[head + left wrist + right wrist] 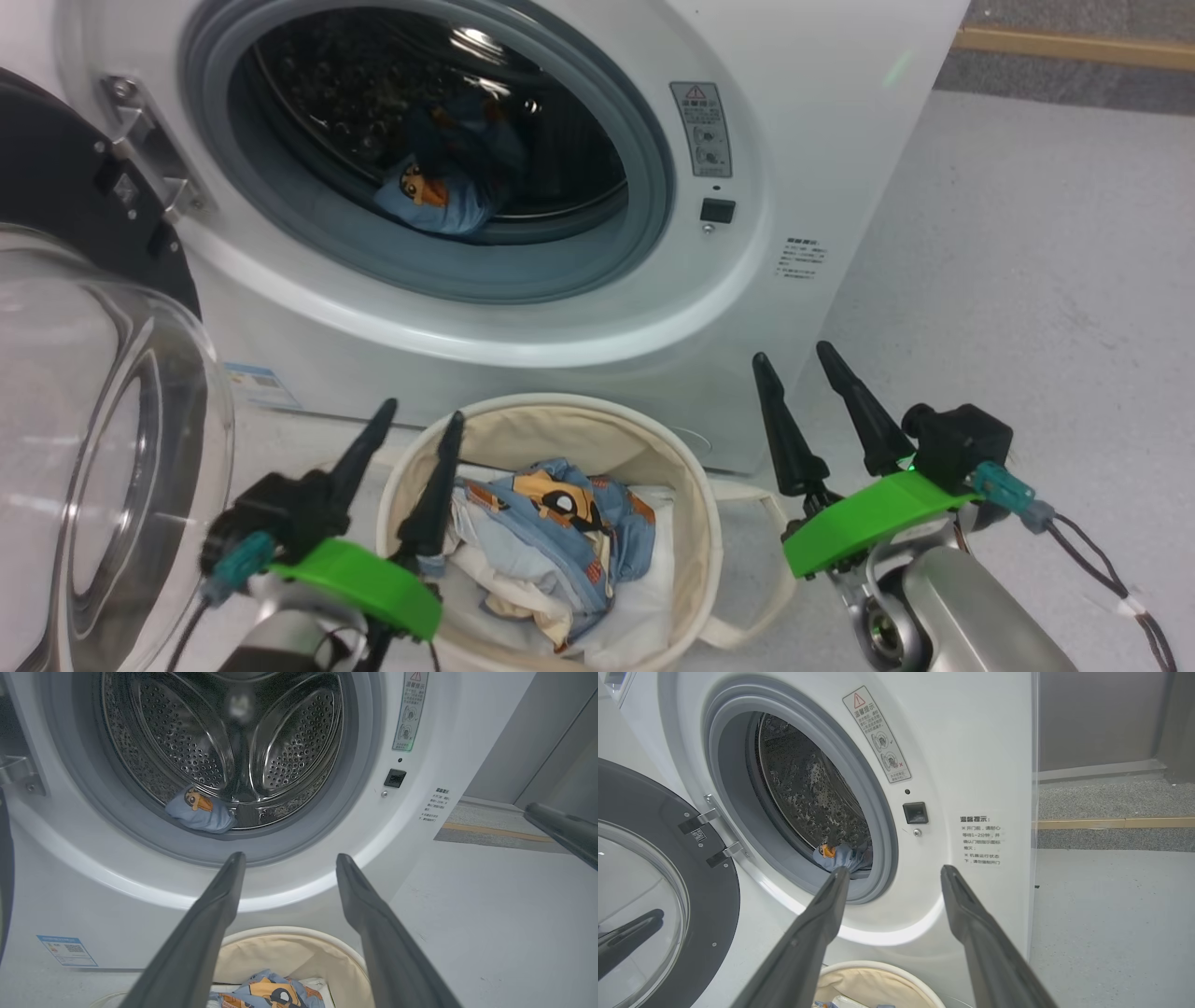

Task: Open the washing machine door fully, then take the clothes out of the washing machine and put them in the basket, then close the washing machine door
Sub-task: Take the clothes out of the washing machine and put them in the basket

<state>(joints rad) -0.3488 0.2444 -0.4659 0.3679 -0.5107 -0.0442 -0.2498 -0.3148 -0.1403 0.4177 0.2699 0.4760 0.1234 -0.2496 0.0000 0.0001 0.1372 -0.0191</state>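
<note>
Left pincer and right pincer are held spread, empty (round cream canvas basket at six o'clock from white washing machine).

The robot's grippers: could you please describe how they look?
The left gripper and right gripper each have two long, tapering dark fingers on a bright green plate, plus a black block, a teal connector and dark cables.

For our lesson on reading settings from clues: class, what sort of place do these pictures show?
Probably a laundry area. A white front-loading washing machine stands open on a plain grey floor, and a round cream canvas basket before it holds light blue printed clothes.
</note>
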